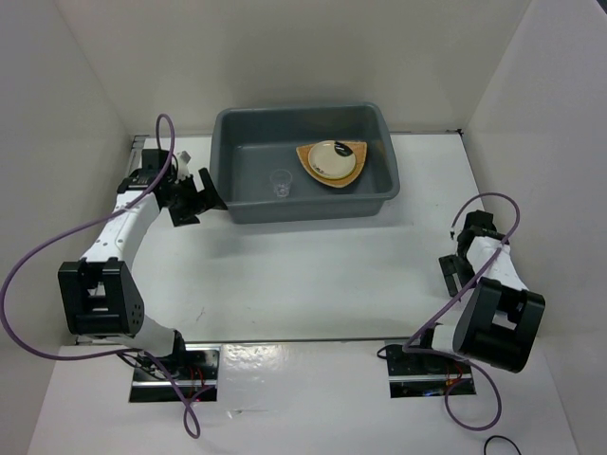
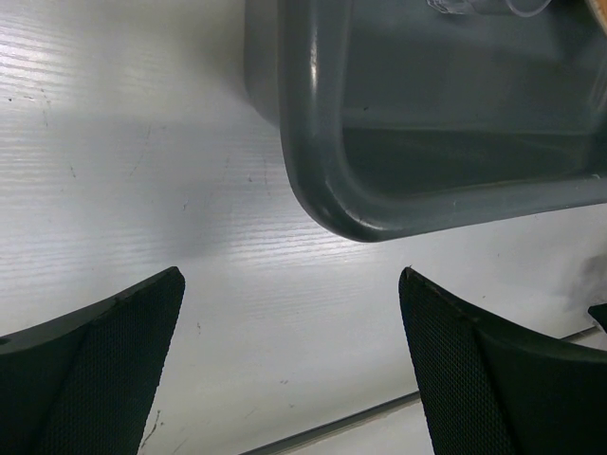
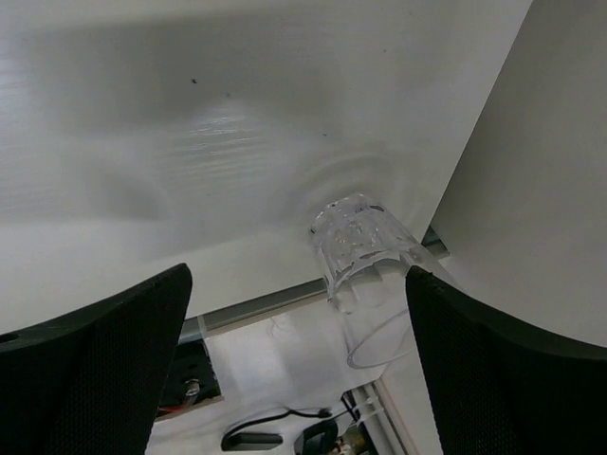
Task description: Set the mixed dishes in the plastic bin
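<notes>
The dark grey plastic bin stands at the back middle of the table. Inside it, at the right, the tan wood-grain plate holds the cream saucer. A tiny clear glass stands upright on the bin floor. My left gripper is open and empty just left of the bin; its wrist view shows the bin's corner. My right gripper is open and folded back near the right wall. Its wrist view shows a clear glass standing upright between the fingers, touching neither.
White walls close in the table on the left, back and right. The table's front edge and the arm mounting plates with cables lie near the right gripper. A purple cable loops beside the left arm.
</notes>
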